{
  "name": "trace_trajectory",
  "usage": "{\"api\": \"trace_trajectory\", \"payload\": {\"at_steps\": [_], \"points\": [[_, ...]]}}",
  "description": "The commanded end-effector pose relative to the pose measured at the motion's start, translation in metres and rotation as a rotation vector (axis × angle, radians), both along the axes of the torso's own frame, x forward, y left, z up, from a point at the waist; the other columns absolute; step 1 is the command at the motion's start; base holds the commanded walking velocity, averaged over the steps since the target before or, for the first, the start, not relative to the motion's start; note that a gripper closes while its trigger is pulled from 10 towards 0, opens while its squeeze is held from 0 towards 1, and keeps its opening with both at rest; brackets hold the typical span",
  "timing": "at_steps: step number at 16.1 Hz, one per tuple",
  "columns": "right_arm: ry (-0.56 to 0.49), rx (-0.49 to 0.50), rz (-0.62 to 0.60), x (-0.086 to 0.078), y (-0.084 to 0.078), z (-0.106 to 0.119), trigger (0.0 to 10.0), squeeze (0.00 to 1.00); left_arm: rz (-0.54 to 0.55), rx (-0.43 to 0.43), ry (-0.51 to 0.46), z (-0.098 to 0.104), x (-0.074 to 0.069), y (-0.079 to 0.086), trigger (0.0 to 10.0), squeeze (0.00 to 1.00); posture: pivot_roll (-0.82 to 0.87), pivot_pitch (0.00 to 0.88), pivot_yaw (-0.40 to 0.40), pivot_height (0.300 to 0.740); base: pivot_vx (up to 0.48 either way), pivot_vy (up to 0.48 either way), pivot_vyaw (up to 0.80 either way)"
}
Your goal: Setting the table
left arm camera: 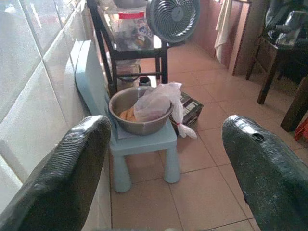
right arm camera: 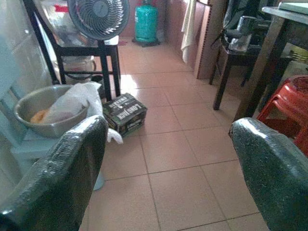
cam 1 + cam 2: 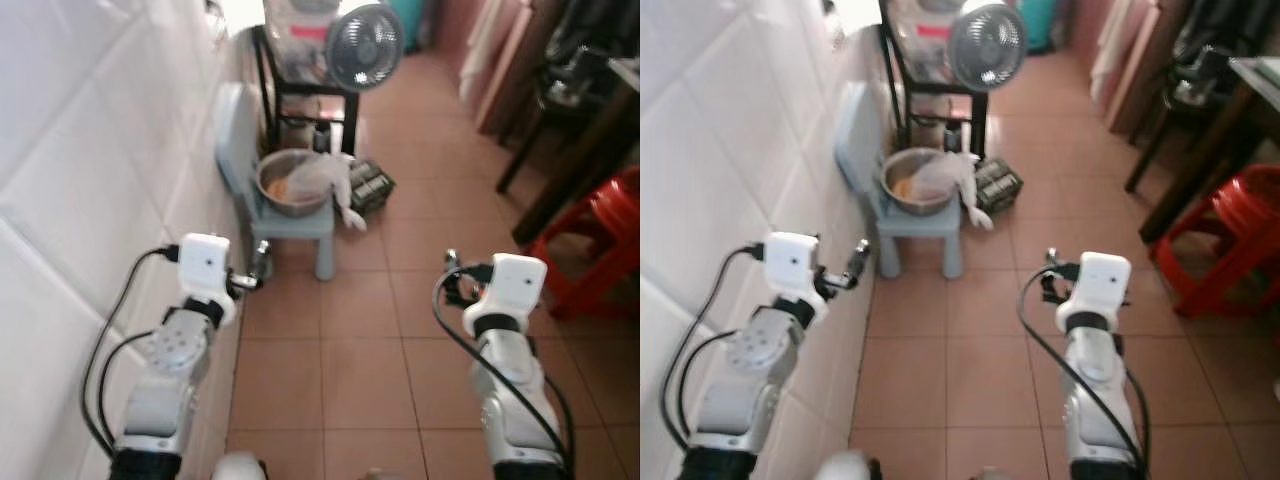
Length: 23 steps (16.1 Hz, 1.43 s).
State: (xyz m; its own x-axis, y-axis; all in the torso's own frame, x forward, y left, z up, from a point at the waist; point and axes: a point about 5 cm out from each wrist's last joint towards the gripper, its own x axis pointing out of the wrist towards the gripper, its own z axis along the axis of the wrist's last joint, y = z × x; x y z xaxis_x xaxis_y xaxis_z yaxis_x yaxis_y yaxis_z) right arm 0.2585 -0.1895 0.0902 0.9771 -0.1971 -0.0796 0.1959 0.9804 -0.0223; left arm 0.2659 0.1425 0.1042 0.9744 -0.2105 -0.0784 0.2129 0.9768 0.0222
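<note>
silver arms, white wrist camera blocks, looping black cables, textured black claw fingers (image 1: 62,178).

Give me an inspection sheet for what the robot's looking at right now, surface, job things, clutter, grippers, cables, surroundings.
Surface: terracotta tile floor; small blue chair against the white tiled wall.
Job's things: metal bowl on the chair seat, a plastic bag lying in it, orange food under the bag.
Clutter: dark printed box on the floor beside the chair.
Grippers: left gripper open, empty; right gripper open, empty; both short of the chair.
Cables: black cables looped along both forearms.
Surroundings: fan on a black rack, red stool, dark table legs, green gas cylinder.
</note>
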Motion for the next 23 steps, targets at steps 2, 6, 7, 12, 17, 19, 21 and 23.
{"api": "trace_trajectory", "payload": {"at_steps": [2,6,7,12,17,19,21,23], "points": [[0.004,-0.007,0.001,0.0012,-0.001,0.001,10.0,0.0,-0.022,-0.009,-0.017,0.0037,-0.0001,-0.0034,10.0,0.0,0.01,0.0,0.004,0.74,0.263,0.0,-0.8],[0.004,-0.009,0.003,0.0013,-0.0008,0.001,10.0,0.0,-0.055,-0.022,-0.025,0.0048,-0.002,-0.0086,10.0,0.0,0.01,0.0,0.003,0.74,0.39,0.0,-0.8],[0.004,-0.01,0.003,0.0014,-0.0008,0.0012,10.0,0.0,-0.055,-0.024,-0.025,0.0049,-0.0018,-0.0087,10.0,0.0,0.01,0.0,0.002,0.74,0.394,0.0,-0.8],[0.007,-0.011,0.004,0.0016,-0.0006,0.0007,10.0,0.0,-0.035,-0.042,-0.009,0.0023,-0.0011,-0.0089,10.0,0.0,0.01,0.0,0.002,0.74,0.184,0.0,-0.8],[0.008,-0.008,0.011,0.0016,-0.0012,0.0006,10.0,0.0,0.014,-0.09,0.042,-0.0016,0.0019,-0.0052,10.0,0.0,0.0,0.0,-0.005,0.74,0.0,0.0,-0.8],[0.007,-0.006,0.023,0.0021,-0.0001,0.0007,10.0,0.0,0.044,-0.098,0.051,-0.0039,0.0032,-0.0001,10.0,0.0,0.0,0.0,-0.007,0.74,0.0,0.0,-0.8],[0.003,-0.003,0.03,0.0061,0.0011,0.0018,10.0,0.0,0.042,-0.085,0.027,-0.0034,0.0054,-0.0033,10.0,0.0,0.0,0.0,-0.012,0.74,0.0,0.0,-0.8],[0.002,0.001,0.047,0.009,0.0069,0.001,10.0,0.0,0.033,-0.066,0.013,-0.0027,0.0075,-0.008,10.0,0.0,0.01,0.0,-0.017,0.74,0.0,0.0,-0.8]]}}
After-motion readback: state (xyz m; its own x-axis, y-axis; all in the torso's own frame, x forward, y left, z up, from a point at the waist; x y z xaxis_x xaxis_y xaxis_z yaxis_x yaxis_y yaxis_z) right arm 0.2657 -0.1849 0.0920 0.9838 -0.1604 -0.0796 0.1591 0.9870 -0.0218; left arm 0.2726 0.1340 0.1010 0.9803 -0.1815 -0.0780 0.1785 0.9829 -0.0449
